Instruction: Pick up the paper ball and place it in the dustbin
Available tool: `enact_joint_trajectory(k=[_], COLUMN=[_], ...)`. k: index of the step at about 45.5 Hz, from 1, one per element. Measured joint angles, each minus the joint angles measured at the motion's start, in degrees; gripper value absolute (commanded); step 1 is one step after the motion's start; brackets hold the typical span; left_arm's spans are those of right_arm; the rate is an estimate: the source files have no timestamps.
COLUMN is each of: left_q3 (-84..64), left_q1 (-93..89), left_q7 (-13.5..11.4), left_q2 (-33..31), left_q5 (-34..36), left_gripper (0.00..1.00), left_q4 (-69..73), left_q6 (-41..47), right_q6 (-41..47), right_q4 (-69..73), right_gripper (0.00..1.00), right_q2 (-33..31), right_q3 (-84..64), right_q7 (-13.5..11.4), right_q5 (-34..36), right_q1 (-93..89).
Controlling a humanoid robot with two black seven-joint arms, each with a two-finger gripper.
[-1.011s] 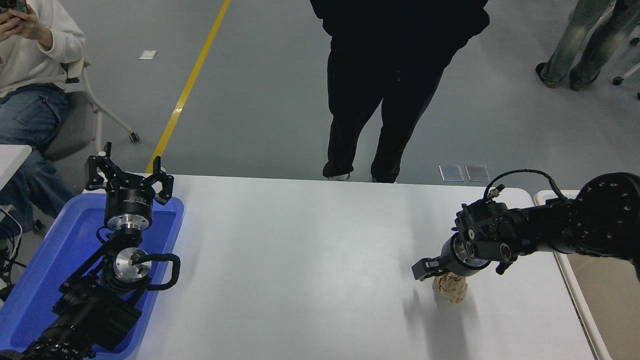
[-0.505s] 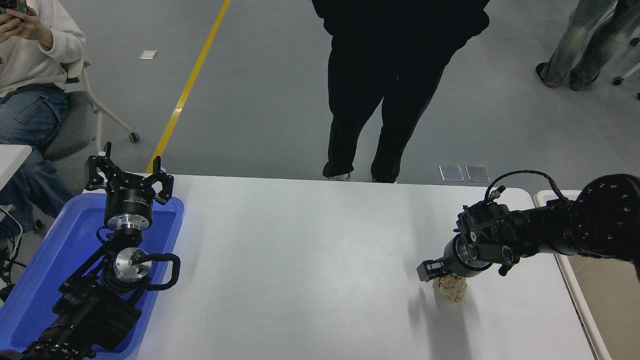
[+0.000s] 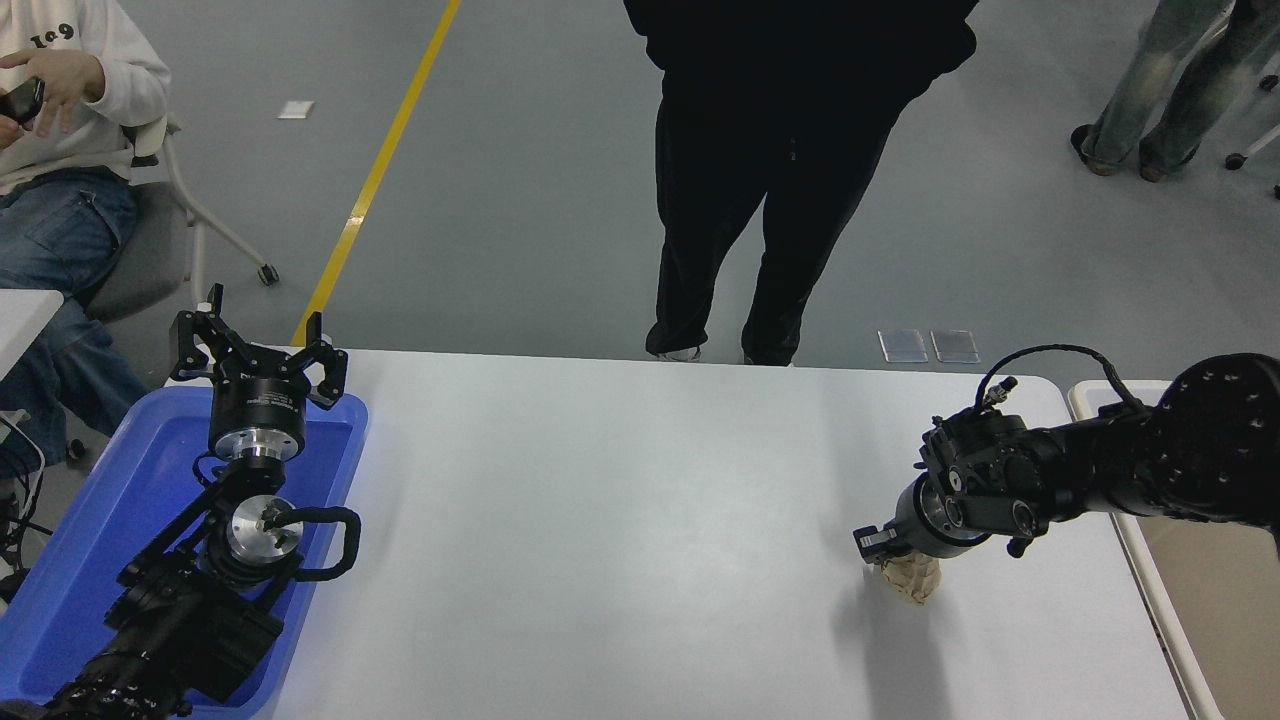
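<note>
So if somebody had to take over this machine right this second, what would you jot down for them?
Left gripper: open, parked over the blue rectangular plastic tray, empty.
Right gripper: down on the tan-brown crumpled paper ball, fingers around its top; whether the grip is firm cannot be told.
The ball appears to be on the white table, at its right side.
Beige-cream plastic dustbin: beside the table's right edge, only partly in view.
Done: the reach to the ball.
Left: lift it, carry it right, drop it in the dustbin.

Even, bright overhead light fills the scene. The white table (image 3: 620, 520) shows soft glare at its middle and faint grey shadows under the arms. Focus is sharp throughout.
</note>
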Motion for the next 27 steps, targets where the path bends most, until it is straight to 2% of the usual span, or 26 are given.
enact_joint_trajectory(k=[13,27], left_q3=[0.00,0.00], left_q1=[0.00,-0.01], left_q7=[0.00,0.00], left_q2=[-0.01,0.00], left_q5=[0.00,0.03], left_gripper=[0.99,0.99], left_q4=[0.00,-0.01], left_q6=[0.00,0.00], right_q6=[2.42,11.67], right_q4=[1.28,10.75], right_gripper=[0.00,0.00], right_q2=[-3.10,-12.23], right_q3=[0.49,2.74], right_q7=[0.75,1.09], right_q5=[0.26,0.57], right_q1=[2.40,15.63])
